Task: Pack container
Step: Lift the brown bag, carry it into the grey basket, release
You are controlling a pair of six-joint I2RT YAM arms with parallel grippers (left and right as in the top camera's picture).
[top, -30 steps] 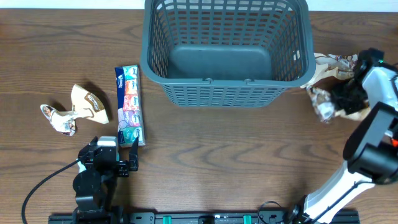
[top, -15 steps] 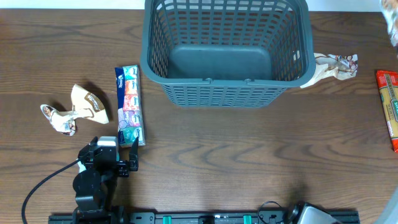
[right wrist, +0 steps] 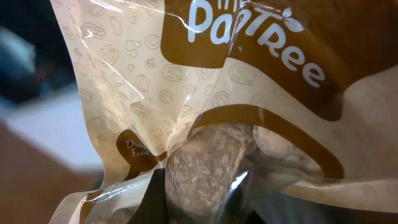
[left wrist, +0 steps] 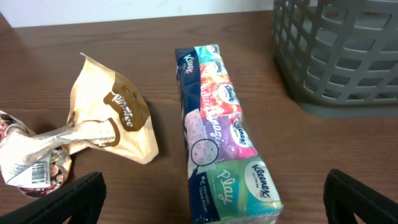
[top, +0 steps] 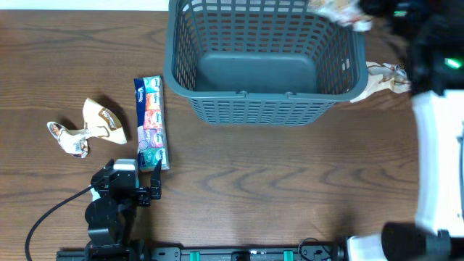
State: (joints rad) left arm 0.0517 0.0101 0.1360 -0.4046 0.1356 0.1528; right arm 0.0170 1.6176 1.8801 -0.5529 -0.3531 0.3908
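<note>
Currently | container (top: 261, 109) is set at the desk's far edge, nothing packed | right gripper (right wrist: 202, 193) is clamped on beige snack packet (right wrist: 186, 81) above its far-right corner | left gripper (left wrist: 217, 196) is spread wide, empty | Kleenex pack (top: 151, 123), crumpled wrapper (top: 90, 127), loose packet (top: 388, 78) judged left to pack

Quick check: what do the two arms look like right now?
Left arm is black and blocky, a black cable trailing from it, pincer fingers black. Right arm has white rounded links, black joints and a green light.
</note>
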